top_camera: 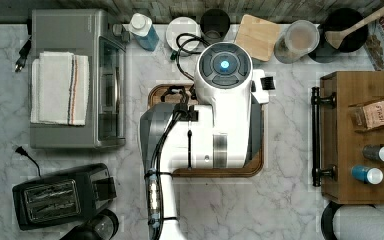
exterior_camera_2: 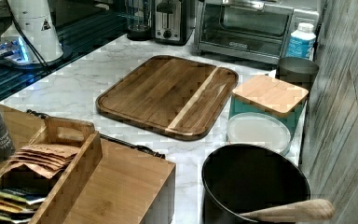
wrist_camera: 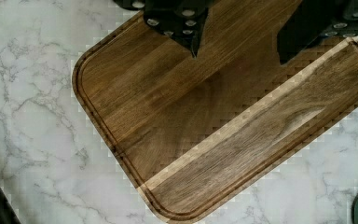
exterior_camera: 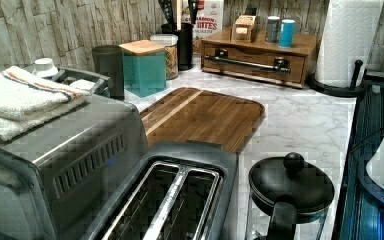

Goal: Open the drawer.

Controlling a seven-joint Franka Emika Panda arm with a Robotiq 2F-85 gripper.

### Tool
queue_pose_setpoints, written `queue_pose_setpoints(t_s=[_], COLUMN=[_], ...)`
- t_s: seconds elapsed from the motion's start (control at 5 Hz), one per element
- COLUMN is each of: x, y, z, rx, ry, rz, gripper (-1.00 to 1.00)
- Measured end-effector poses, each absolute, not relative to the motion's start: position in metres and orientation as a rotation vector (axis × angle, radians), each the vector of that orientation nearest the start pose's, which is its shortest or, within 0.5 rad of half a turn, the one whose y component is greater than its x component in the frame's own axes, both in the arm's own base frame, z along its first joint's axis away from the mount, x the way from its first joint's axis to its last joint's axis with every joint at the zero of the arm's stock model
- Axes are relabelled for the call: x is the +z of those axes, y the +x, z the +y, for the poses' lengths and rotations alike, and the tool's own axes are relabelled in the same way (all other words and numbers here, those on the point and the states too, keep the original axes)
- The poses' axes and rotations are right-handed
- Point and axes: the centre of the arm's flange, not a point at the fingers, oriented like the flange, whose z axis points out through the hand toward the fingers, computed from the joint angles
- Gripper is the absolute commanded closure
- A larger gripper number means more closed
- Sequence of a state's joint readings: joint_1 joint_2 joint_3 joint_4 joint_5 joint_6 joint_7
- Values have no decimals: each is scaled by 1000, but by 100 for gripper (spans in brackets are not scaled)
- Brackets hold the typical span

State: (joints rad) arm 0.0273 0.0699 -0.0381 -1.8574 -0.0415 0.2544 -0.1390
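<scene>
The white robot arm [top_camera: 220, 120] is hanging over the flat brown wooden cutting board [wrist_camera: 223, 126], and in the wrist view its black gripper [wrist_camera: 237, 53] is hovering with both fingers [wrist_camera: 193, 39] spread wide apart, gripping nothing. The brown wooden drawer [exterior_camera: 252, 61] with its long black bar handle [exterior_camera: 247, 63] is sitting shut in the small wooden box cabinet [top_camera: 362, 137] at the top view's right, well apart from the gripper, on the white marble counter [top_camera: 285, 200].
</scene>
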Motion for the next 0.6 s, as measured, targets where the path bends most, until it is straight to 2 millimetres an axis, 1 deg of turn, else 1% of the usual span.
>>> queue_pose_setpoints(t_s=[0.2,0.4,0.6], x=[466,456,447], y=[571,573,569], z=[-9,-8,-7], rx=[134,162,181], ry=[-3048,-3053,-3089], rz=[1017,1013,966], gripper=[-100,-100,-100])
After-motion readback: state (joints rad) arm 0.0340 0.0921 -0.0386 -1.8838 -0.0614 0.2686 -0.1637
